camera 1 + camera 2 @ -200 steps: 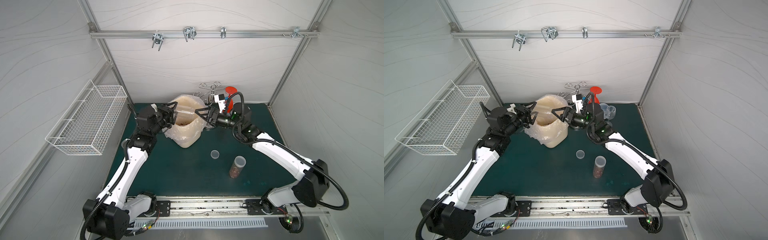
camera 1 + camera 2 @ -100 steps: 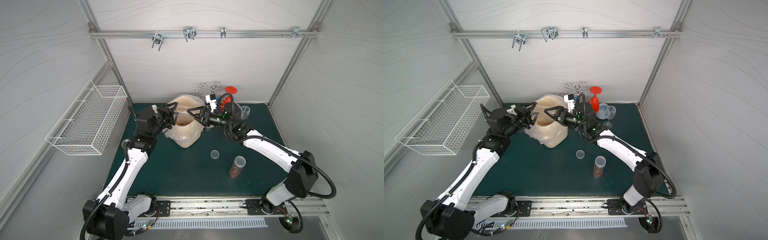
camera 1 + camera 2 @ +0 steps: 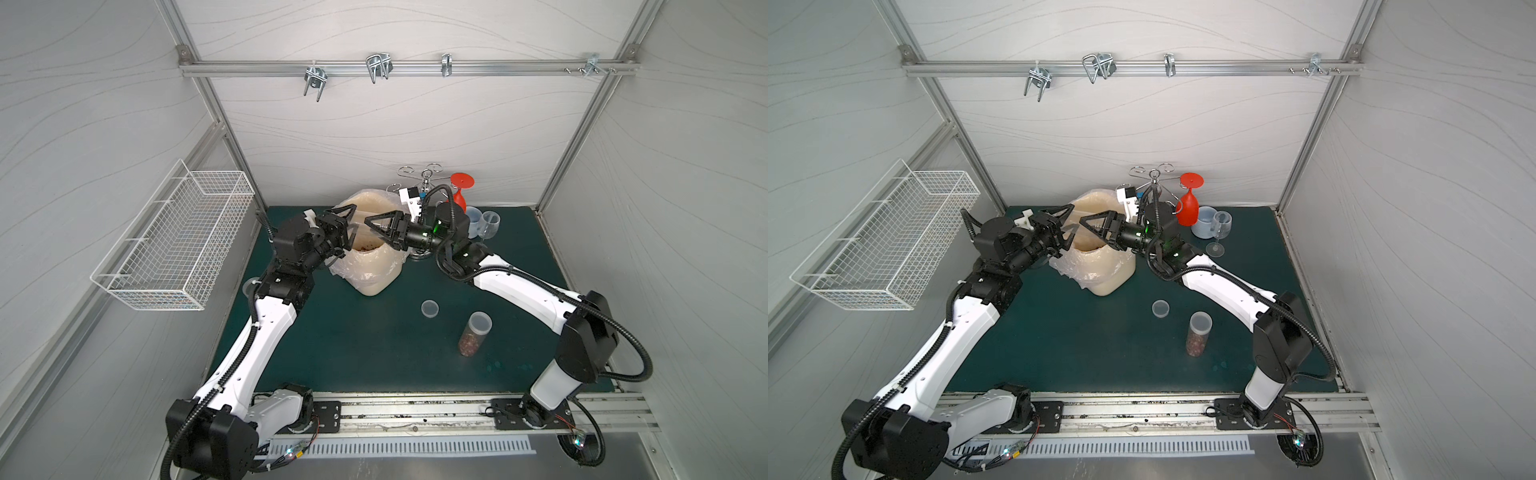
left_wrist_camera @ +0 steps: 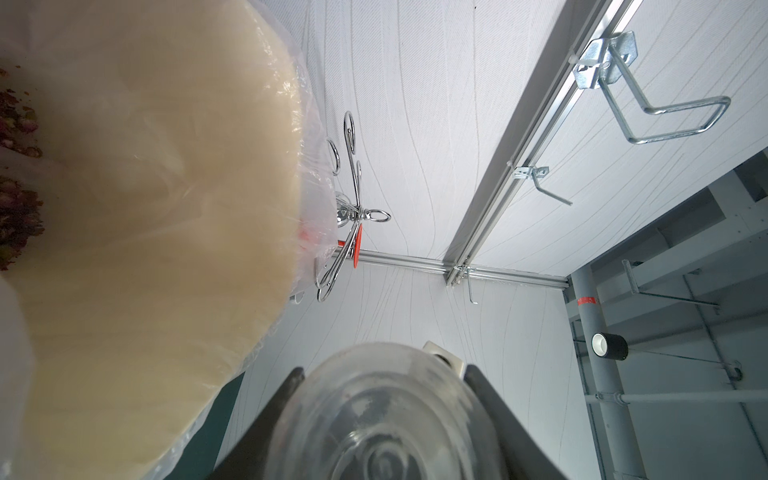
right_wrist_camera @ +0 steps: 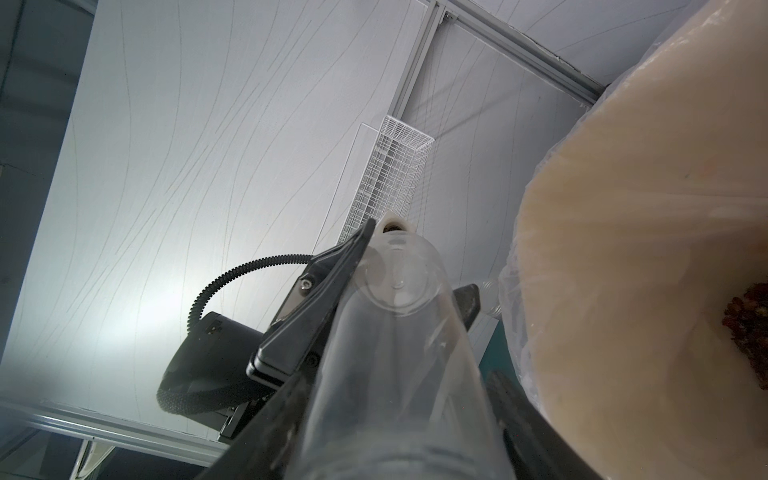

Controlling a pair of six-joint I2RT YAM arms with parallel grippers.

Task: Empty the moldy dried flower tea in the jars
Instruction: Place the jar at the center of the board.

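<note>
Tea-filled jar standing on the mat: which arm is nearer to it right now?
Right. The right arm passes close beside the jar on its side of the mat; the left arm stretches along the opposite side.

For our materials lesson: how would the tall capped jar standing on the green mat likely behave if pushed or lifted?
The capped jar is tall and narrow, so a push near its top would probably tip it; once down, it would likely roll. Its clear smooth wall looks slippery. The tea fills only the lower part, so it seems light.
</note>
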